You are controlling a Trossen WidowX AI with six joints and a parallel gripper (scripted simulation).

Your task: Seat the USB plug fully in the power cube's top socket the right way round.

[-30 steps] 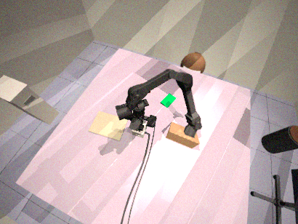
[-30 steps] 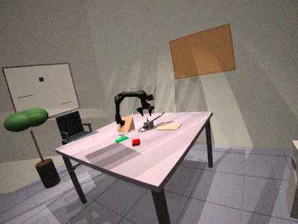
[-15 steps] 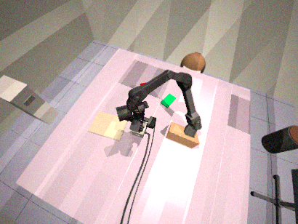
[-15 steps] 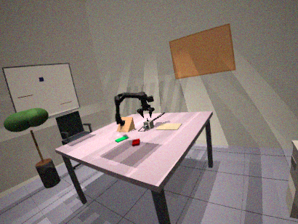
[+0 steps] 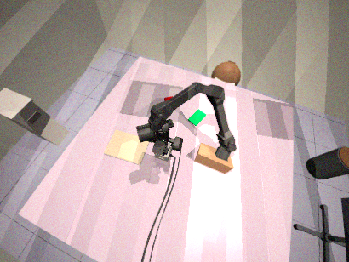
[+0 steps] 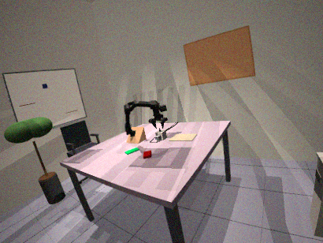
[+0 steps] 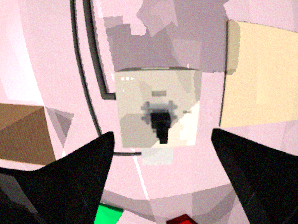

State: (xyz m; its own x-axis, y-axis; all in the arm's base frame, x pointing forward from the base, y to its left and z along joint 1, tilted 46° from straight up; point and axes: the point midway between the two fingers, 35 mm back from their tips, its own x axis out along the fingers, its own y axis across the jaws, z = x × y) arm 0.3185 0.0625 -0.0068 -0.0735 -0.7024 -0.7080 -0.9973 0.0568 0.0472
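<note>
The power cube (image 7: pixel 134 102) (image 6: pixel 161 136) is a pale box standing on the table. In the wrist view the black USB plug (image 7: pixel 160 120) sticks up from the socket on its top face, with grey metal around its base. How deep it sits and which way round it is cannot be told. My gripper (image 7: pixel 164 136) (image 6: pixel 159 127) is open and empty. It is above the cube, with one black fingertip to the left of the plug and the other to the right, and neither touches it. In the top view the wrist and fingers hide most of the cube.
A wooden block (image 5: pixel 213 161) (image 7: pixel 25 132) stands beside the arm's base. A yellow pad (image 5: pixel 124 146) (image 7: pixel 260 75) lies on the cube's other side. A green piece (image 5: pixel 197 117) (image 6: pixel 131 151) and a red piece (image 6: pixel 147 154) lie farther off. Dark cables (image 5: pixel 171 183) run from beside the cube.
</note>
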